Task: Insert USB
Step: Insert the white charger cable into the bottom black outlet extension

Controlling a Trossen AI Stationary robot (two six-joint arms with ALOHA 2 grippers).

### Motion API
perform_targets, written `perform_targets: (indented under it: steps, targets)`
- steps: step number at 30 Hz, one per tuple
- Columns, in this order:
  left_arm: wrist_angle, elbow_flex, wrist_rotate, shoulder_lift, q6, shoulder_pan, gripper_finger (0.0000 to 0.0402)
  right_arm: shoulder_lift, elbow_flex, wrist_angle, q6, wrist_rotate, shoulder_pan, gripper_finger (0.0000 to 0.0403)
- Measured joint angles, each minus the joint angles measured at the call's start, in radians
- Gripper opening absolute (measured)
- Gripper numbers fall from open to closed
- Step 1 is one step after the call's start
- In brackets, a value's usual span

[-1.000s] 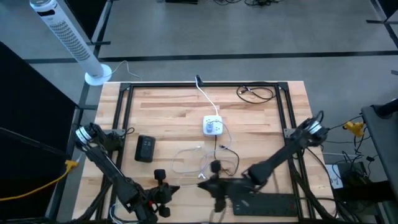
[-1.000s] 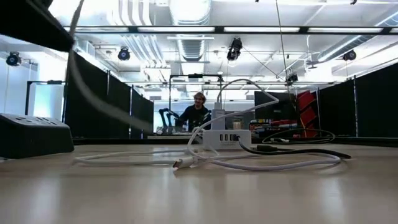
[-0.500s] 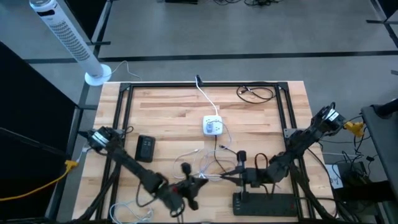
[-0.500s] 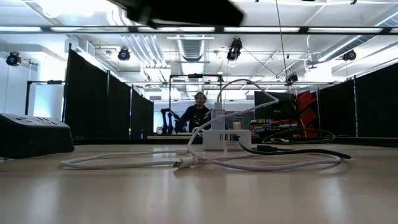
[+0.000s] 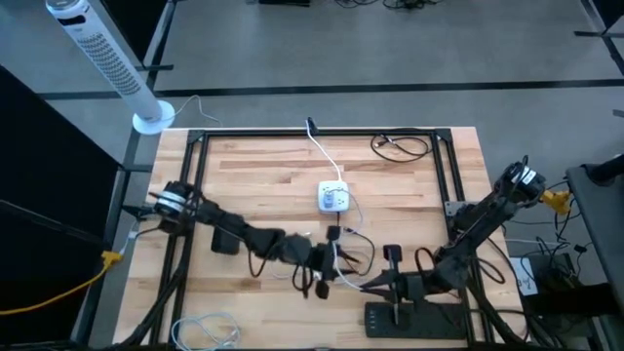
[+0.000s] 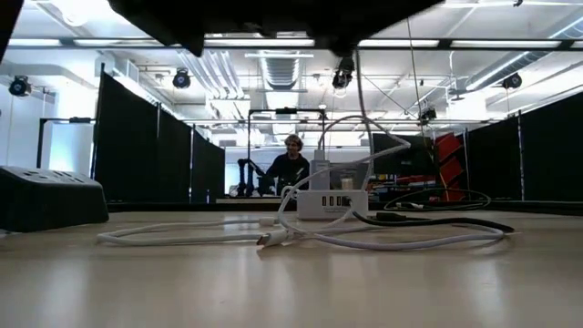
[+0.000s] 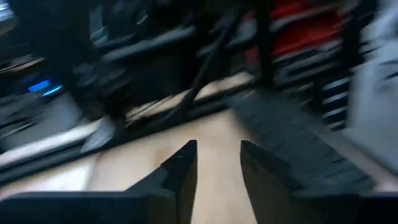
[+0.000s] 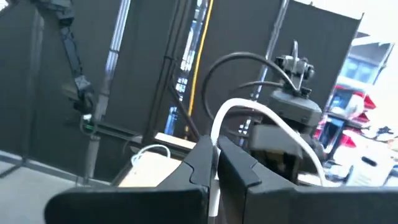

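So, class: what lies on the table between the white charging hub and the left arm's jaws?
High view: a black plug and looped cables, between white hub and left gripper.

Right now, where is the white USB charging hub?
In the high view the white USB charging hub sits near the table's middle, its white cord running toward the far edge. The left gripper is nearer the camera-side edge, among the loose cables.

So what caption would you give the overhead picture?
Left gripper reaches over tangled white cable near the USB charger; right gripper holds a cable end.
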Motion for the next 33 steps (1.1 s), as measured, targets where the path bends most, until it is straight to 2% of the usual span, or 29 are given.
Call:
perform_targets:
  steps: [2,6,12,17,19,28,33]
  targets:
    - [0.04,0.0,0.083,0.0,0.001,0.01,0.014,0.0,0.0,-0.001,-0.034,0.054,0.014,0.0001]
    - [0.121,0.0,0.092,0.0,0.031,-0.003,0.0166,0.0,-0.002,0.0,-0.076,0.169,0.027,0.0001]
    - [0.195,0.0,0.089,0.0,0.043,-0.026,0.0169,0.0,-0.003,0.0,-0.054,0.163,0.022,0.0001]
    - [0.206,0.0,-0.025,0.0,0.039,-0.029,0.0149,0.007,-0.003,0.007,-0.008,0.116,-0.005,0.0]
    - [0.213,0.0,-0.042,0.0,0.039,-0.03,0.0139,0.025,-0.004,0.032,-0.008,0.103,-0.011,0.0]
    - [0.204,0.015,-0.048,0.0,0.016,-0.035,0.0114,0.067,-0.005,0.088,-0.021,0.091,-0.031,0.0]
    - [0.146,0.02,-0.048,-0.001,0.031,-0.048,0.0118,0.058,-0.005,0.101,-0.055,0.094,-0.028,0.0]
